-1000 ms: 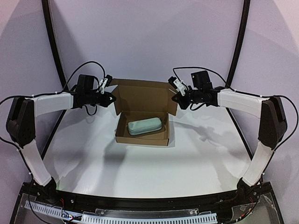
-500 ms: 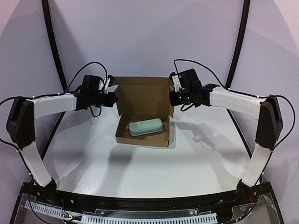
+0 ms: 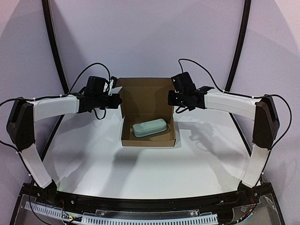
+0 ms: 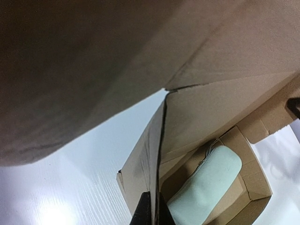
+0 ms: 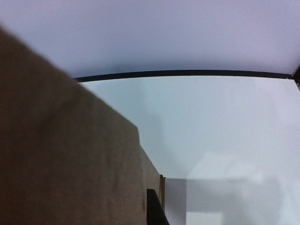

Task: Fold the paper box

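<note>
Paper box: plain brown cardboard, sitting mid-table toward the far side, with the tray flat and the lid standing upright at its far edge.
Case: pale grey-green oblong lying slantwise inside the tray.
Table: white surface.
Left arm: elbow high at the left and forearm reaching right. The left gripper is at the lid's left edge.
Left jaws: in the wrist view two dark fingertips sit close on either side of a cardboard flap edge, clamped on it. The case lies beyond.
Right arm: mirrors the left, forearm reaching left. The right gripper is at the lid's right edge.
Right jaws: one dark finger lies against the cardboard and the other is hidden, so I cannot tell whether they grip.
Change: since a second ago both grippers have closed in toward each other. The lid's side flaps have swung inward and the box has slid slightly right.
</note>
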You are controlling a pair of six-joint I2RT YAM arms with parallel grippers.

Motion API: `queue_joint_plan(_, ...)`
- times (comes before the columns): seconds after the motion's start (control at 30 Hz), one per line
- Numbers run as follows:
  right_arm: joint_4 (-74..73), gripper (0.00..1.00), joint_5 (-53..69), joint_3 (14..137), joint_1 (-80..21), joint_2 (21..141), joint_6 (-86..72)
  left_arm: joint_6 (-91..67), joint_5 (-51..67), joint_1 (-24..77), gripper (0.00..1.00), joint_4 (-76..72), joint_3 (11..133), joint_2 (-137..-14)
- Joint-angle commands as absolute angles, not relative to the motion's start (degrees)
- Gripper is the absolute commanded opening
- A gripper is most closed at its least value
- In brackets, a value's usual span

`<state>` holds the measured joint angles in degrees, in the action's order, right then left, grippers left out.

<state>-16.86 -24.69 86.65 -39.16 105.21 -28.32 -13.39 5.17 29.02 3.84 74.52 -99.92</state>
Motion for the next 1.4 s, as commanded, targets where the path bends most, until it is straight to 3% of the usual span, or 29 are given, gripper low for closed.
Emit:
queue_joint_plan(0.0,-14.08,0.00,-23.94,83.46,-41.63,105.18,-30.84,-17.39,6.53,32.08,0.01,3.81,73.71,-97.56)
queue_joint_plan(0.77,-10.61,0.00,-21.68,77.01,-43.42,102.90,-30.21,-27.97,1.86,35.96,0.01,11.08,79.33,-100.99)
queue_joint_plan(1.07,-9.12,0.00,-21.77,74.69,-44.71,102.20,-30.64,-30.92,-4.39,39.73,0.01,8.57,73.49,-100.80)
queue_joint_plan(1.37,-5.29,0.00,-21.58,67.21,-45.41,98.72,-29.34,-28.76,-4.52,40.80,0.01,0.60,59.45,-95.36)
